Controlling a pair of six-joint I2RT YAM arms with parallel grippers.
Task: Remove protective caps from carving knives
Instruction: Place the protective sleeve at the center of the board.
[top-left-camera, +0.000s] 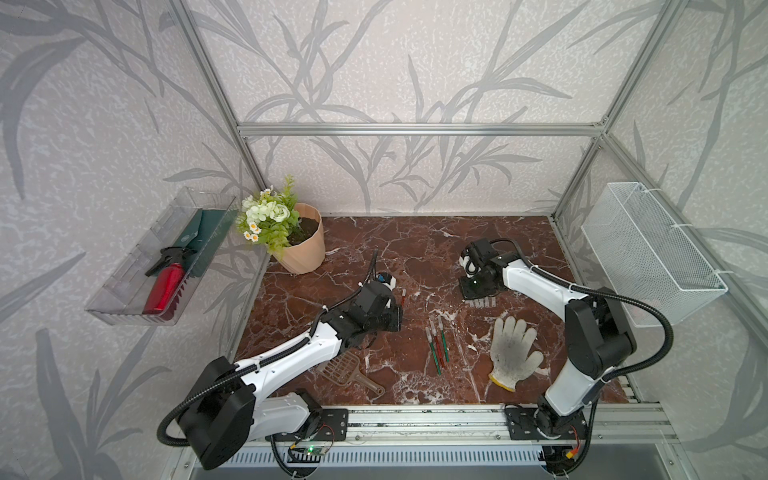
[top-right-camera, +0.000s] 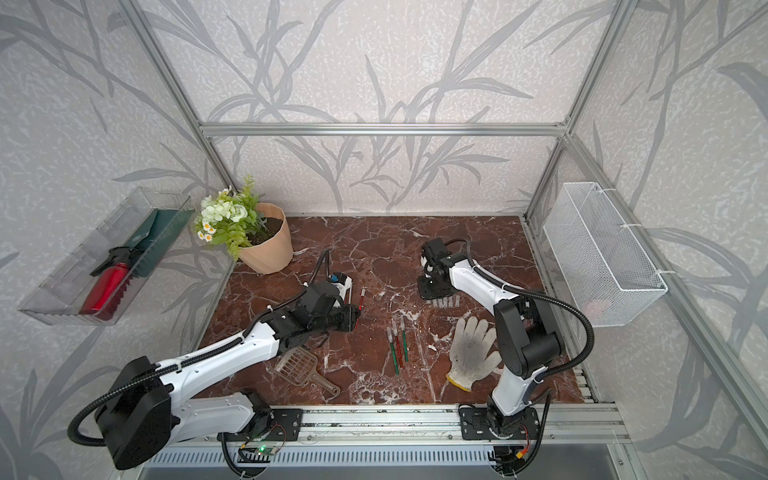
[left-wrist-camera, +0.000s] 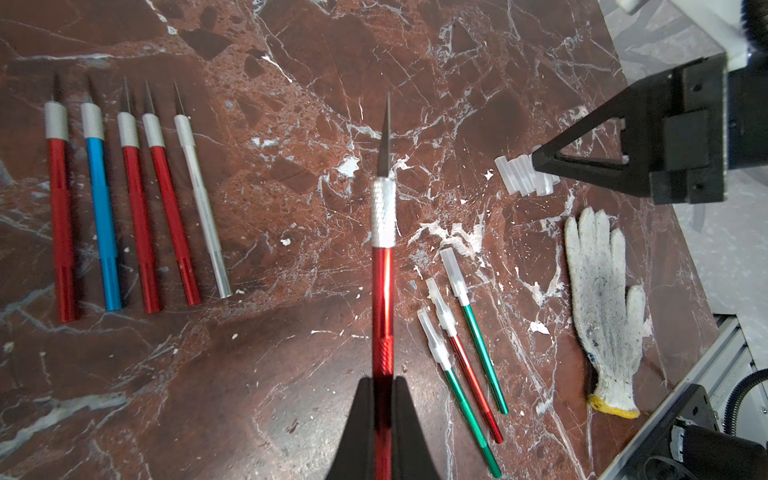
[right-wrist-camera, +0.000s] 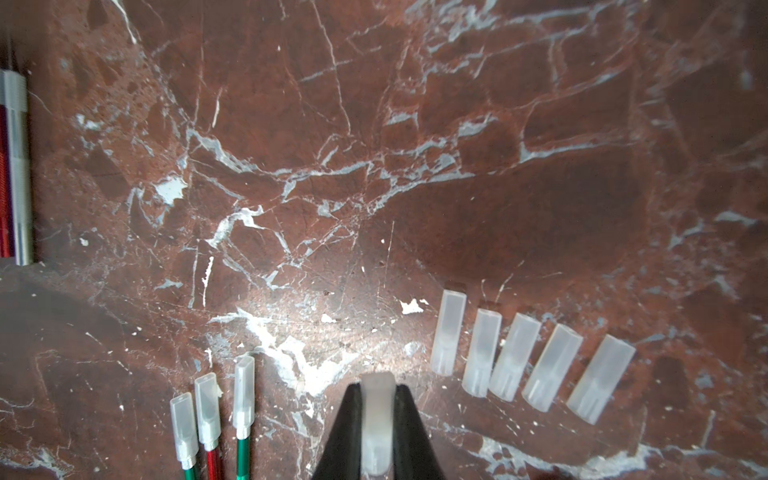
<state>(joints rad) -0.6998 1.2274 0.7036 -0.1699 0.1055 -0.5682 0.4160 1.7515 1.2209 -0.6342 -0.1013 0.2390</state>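
My left gripper (left-wrist-camera: 382, 380) is shut on a red carving knife (left-wrist-camera: 382, 291), whose bare blade points away from the wrist. The same gripper (top-left-camera: 398, 311) hovers left of centre in a top view. My right gripper (right-wrist-camera: 377, 386) is shut on a translucent protective cap (right-wrist-camera: 376, 419), just beside a row of several loose caps (right-wrist-camera: 515, 357) on the marble. Three capped knives (left-wrist-camera: 473, 382), green and red, lie side by side between the arms. Several uncapped knives (left-wrist-camera: 102, 232) lie in a row in the left wrist view, out of sight under the left arm in both top views.
A dirty white work glove (top-left-camera: 513, 351) lies front right. A brown slotted scoop (top-left-camera: 349, 370) sits under the left forearm. A flower pot (top-left-camera: 301, 245) stands back left. A wire basket (top-left-camera: 652, 249) hangs on the right wall, a clear tray (top-left-camera: 124, 299) on the left.
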